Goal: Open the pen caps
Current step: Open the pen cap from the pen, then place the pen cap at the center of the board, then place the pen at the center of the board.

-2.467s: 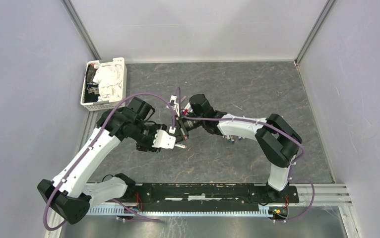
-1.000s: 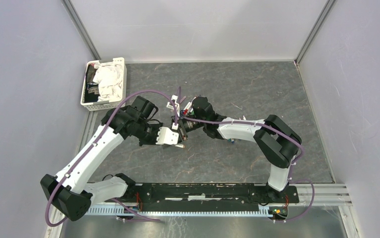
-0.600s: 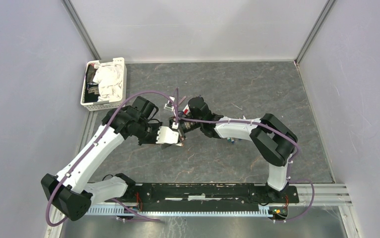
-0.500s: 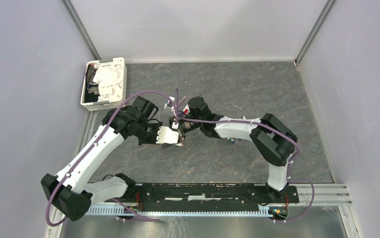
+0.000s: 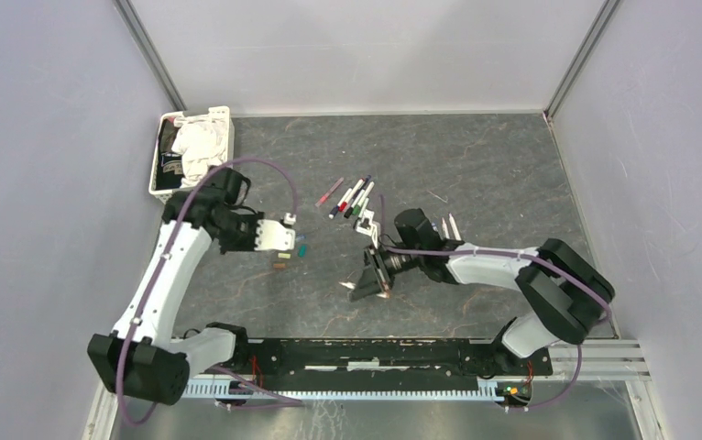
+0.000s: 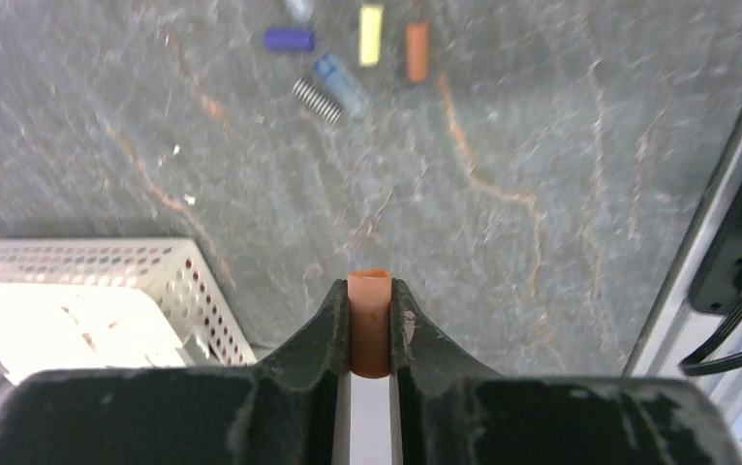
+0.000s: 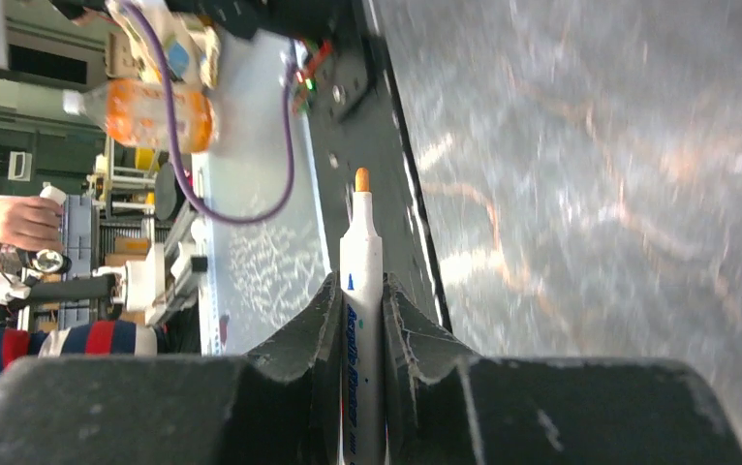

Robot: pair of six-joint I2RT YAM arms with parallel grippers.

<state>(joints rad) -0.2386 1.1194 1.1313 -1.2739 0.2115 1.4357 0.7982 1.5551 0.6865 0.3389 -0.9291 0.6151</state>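
Orange plastic tells the story. From above, the left arm (image 5: 169, 266) and right arm (image 5: 494, 266), joined at mid-worktop (image 5: 476, 174) half a second ago, now stand well apart, so this cap is judged off. Capped pens (image 5: 350, 194) lie beyond, and loose caps (image 5: 300, 248) lie near the left wrist.

The left wrist view adds what the overhead cannot resolve: the left fingers (image 6: 324, 334) are clamped on the orange cap (image 6: 370, 320), above the worktop, with the basket (image 6: 193, 281) nearby.

In the right wrist view, the right fingers (image 7: 314, 339) grip the white pen (image 7: 361, 291), its orange tip (image 7: 361, 180) bare.
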